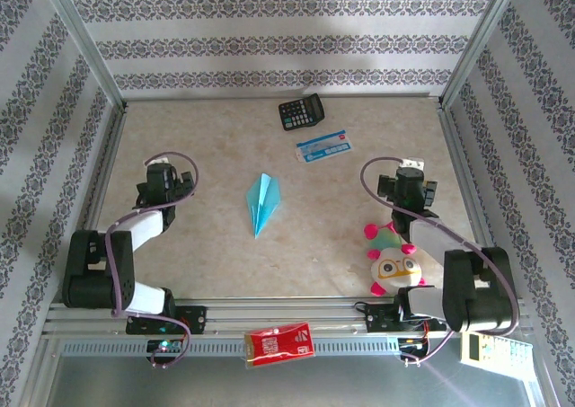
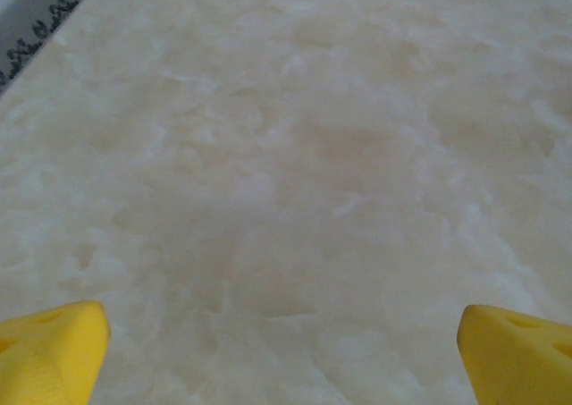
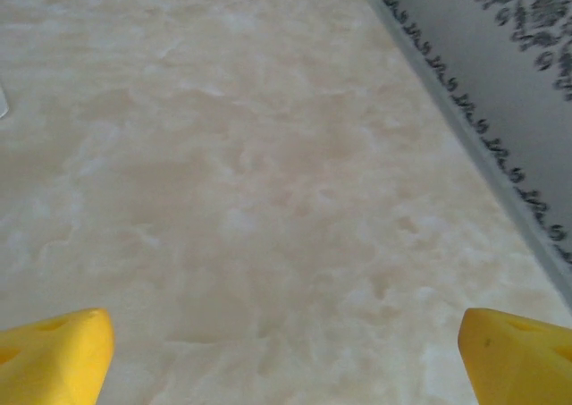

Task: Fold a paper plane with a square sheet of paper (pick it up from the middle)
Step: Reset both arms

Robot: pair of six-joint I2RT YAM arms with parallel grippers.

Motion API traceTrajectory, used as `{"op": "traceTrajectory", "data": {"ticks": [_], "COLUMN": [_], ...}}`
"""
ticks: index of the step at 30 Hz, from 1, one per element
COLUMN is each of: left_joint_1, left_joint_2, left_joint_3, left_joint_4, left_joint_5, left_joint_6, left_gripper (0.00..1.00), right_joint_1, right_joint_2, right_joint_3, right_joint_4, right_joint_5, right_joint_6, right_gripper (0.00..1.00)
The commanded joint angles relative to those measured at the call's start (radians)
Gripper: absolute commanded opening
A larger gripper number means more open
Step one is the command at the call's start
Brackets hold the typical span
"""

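The big pale tabletop [image 1: 207,254] is looking like marble, and walls [image 1: 269,43] with grey flower stripes are standing around it. The left arm [image 1: 126,236] is bending over the left side of the tabletop and the right arm [image 1: 449,245] is bending over the right side.

A stuffed toy [image 1: 392,259] with big eyes and pink bits is sitting just beside the right arm, close to the near edge. A red packet [image 1: 279,344] is lying on the metal rail [image 1: 269,313] between the two arm bases. A black calculator [image 1: 301,112] is lying at the far edge, and a blue-and-white card [image 1: 323,146] is lying near it, a little closer in.

The paper plane [image 1: 262,202], folded from light turquoise paper, is lying flat in the middle of the tabletop. Its thin tip is pointing toward the near edge. It is sitting between the two arms, well apart from both, with bare tabletop on each side of it. The card and calculator are lying beyond it, and the toy is sitting off to its right.

The yellow left fingers [image 2: 54,356] are spreading wide over bare tabletop and are holding nothing. The yellow right fingers [image 3: 514,356] are spreading wide too, over bare tabletop near the right wall, and are holding nothing.
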Motion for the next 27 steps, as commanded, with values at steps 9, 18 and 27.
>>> {"op": "traceTrajectory", "data": {"ticks": [9,18,27], "left_joint_1": [0.027,0.022,0.002], "left_joint_2": [0.051,0.182,0.169], "left_joint_3": [-0.167,-0.217,-0.207], "left_joint_4": [0.512,0.764,0.709], "left_joint_5": [0.158,0.267,0.223], "left_joint_6": [0.075,0.123,0.134], "left_gripper": [1.00,1.00,1.00], "right_joint_1": [-0.078,-0.070,-0.036], "right_joint_2": [0.102,0.200,0.223], "right_joint_3": [-0.081,-0.134,-0.091], "right_joint_4": [0.447,0.616,0.597], "right_joint_5": [-0.286,-0.326,-0.325], "right_joint_6": [0.049,0.026,-0.015], "right_gripper": [0.98,0.98,0.98]}}
